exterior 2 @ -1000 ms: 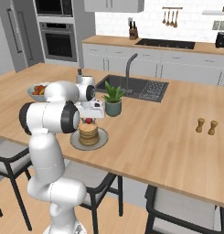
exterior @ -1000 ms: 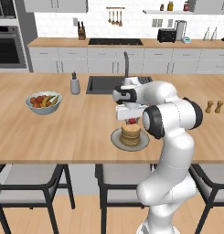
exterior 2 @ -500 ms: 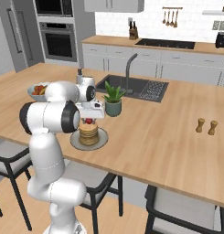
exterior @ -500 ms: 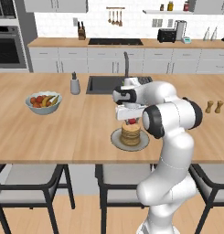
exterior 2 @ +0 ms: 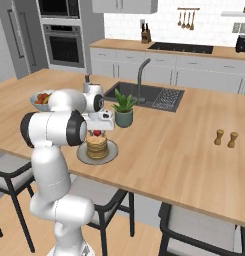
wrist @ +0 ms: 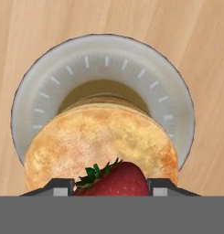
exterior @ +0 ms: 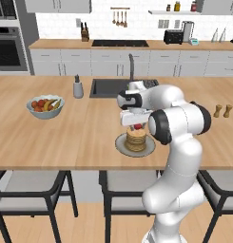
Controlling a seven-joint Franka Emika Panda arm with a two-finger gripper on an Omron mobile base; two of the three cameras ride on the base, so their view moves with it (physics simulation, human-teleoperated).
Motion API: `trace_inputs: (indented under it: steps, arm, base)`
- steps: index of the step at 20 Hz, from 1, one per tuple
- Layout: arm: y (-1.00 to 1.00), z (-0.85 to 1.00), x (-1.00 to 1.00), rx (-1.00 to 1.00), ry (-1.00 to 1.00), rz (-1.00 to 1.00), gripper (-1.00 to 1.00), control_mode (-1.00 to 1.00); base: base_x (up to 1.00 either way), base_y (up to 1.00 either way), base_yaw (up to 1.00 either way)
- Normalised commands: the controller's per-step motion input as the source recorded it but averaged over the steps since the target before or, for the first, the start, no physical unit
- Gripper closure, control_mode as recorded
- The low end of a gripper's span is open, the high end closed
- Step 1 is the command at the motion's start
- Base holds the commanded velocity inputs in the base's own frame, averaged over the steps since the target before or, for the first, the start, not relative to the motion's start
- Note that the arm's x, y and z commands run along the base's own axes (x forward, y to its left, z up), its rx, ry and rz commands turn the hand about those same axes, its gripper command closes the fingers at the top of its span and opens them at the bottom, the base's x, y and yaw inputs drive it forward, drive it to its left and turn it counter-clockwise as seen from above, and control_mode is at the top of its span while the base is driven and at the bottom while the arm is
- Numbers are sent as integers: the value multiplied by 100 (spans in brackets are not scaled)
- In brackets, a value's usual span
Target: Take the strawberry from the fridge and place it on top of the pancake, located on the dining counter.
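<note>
The strawberry (wrist: 115, 180) is a small red berry with green leaves, resting at the top of the pancake (wrist: 99, 141) stack. My gripper (wrist: 113, 185) points straight down over the stack, its two dark fingertips (wrist: 63, 186) close against the berry's sides. The stack lies on a round grey plate (wrist: 109, 64) on the light wooden dining counter (exterior: 89, 137). From the base, the strawberry (exterior: 137, 126) shows red just under the hand and above the pancake (exterior: 136, 138). On the other side the strawberry (exterior 2: 97, 133) sits on the pancake (exterior 2: 97, 146) too. The fridge is in view at the far left.
A grey fruit bowl (exterior: 44, 106) stands left of the plate, and a small grey bottle (exterior: 78, 88) stands by the dark sink (exterior: 108, 88) with its tall faucet (exterior: 131, 66). A potted plant (exterior 2: 124, 110) stands just behind the plate. Two small shakers (exterior: 221, 110) stand far right. Stools line the near edge.
</note>
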Motion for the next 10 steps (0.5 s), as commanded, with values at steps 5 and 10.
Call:
trace_inputs:
  steps: [5,10]
  arm:
    - [0,-11,-13,0,-1,0,-100,-100]
    - [-3,15,-42,0,-11,-1,-100,-100]
  base:
    - [0,0,0]
    - [0,0,0]
